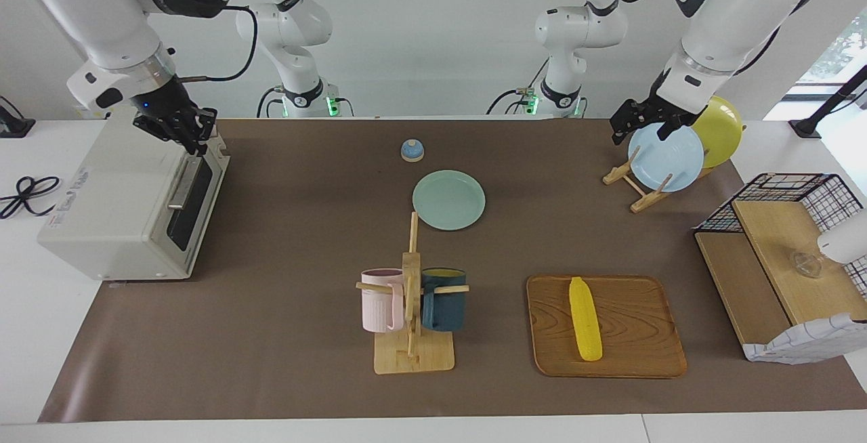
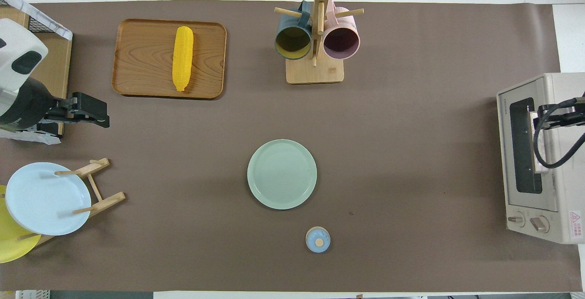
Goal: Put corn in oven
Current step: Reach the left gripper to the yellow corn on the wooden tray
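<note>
The yellow corn (image 1: 584, 319) lies on a wooden tray (image 1: 637, 351), far from the robots toward the left arm's end of the table; it also shows in the overhead view (image 2: 182, 57). The off-white oven (image 1: 115, 206) stands at the right arm's end with its dark glass door (image 1: 192, 207) shut. My right gripper (image 1: 196, 141) is at the top edge of the oven door, by the bar handle (image 2: 533, 146). My left gripper (image 1: 643, 133) hangs in the air over the mat by the plate rack, away from the corn, holding nothing.
A wooden mug tree (image 1: 411, 294) with a pink and a dark blue mug stands beside the tray. A green plate (image 1: 448, 200) and a small blue bell-like knob (image 1: 412, 150) lie mid-table. A rack (image 1: 647, 192) holds a blue and a yellow plate. A wire basket shelf (image 1: 779, 246) sits at the left arm's end.
</note>
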